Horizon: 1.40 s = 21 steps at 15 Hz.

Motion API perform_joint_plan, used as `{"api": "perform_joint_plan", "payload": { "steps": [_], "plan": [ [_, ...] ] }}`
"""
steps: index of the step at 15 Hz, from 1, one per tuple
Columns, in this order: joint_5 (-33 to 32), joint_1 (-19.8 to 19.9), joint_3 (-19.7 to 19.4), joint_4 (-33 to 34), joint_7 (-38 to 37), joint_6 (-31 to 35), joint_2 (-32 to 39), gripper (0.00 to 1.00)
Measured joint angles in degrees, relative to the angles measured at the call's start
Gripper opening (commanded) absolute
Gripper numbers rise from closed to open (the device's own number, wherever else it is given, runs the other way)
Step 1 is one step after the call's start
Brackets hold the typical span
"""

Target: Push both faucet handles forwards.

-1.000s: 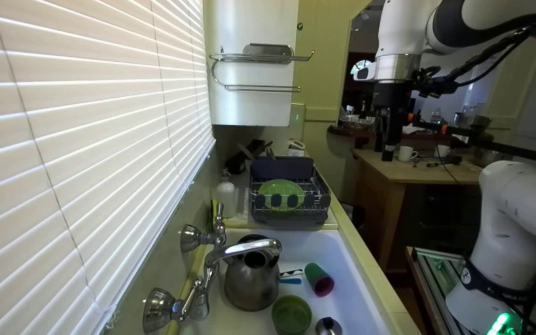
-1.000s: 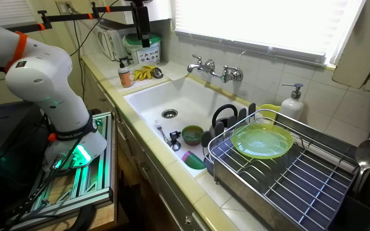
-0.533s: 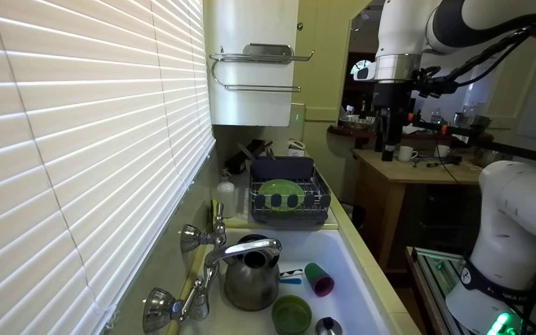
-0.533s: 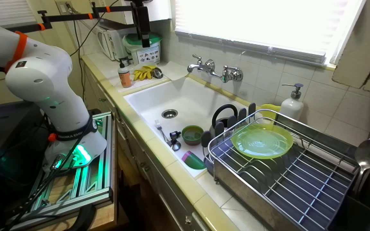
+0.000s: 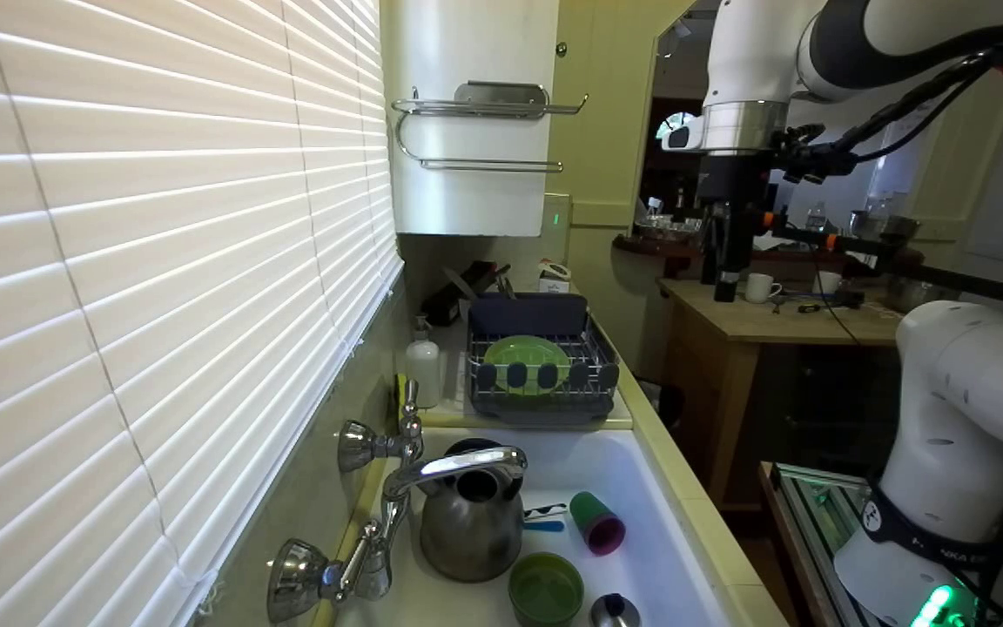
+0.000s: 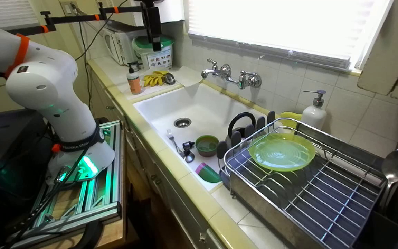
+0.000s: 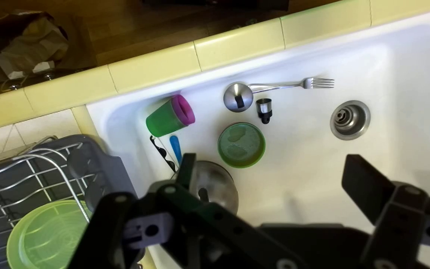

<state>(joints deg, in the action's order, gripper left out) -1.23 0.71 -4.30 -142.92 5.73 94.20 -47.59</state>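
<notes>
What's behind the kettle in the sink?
In an exterior view, a blue handle and a black-and-white strip poke out from behind the kettle. The kettle covers their other ends; whether they reach under it can't be told.

White arm [image 6: 55, 86], black gripper [image 7: 271, 158]. Black collar [image 6: 81, 145] above base [image 6: 105, 154], lettered FRANKA EMI; green light strip [image 6: 90, 165] on base. Orange band [image 6: 21, 53], black cables [image 5: 902, 106] well above base.
</notes>
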Motion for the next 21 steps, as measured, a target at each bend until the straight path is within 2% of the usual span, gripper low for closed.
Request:
{"api": "perform_joint_plan", "payload": {
  "steps": [13,16,21],
  "plan": [
    [-0.16,0.04,0.01,0.02,-0.02,0.27,0.03,1.0],
    [-1.42,0.82,-0.19,0.18,-0.02,4.23,0.95,1.0],
    [-5.16,2.39,-1.71,2.44,0.9,15.03,6.18,1.0]
  ]
}}
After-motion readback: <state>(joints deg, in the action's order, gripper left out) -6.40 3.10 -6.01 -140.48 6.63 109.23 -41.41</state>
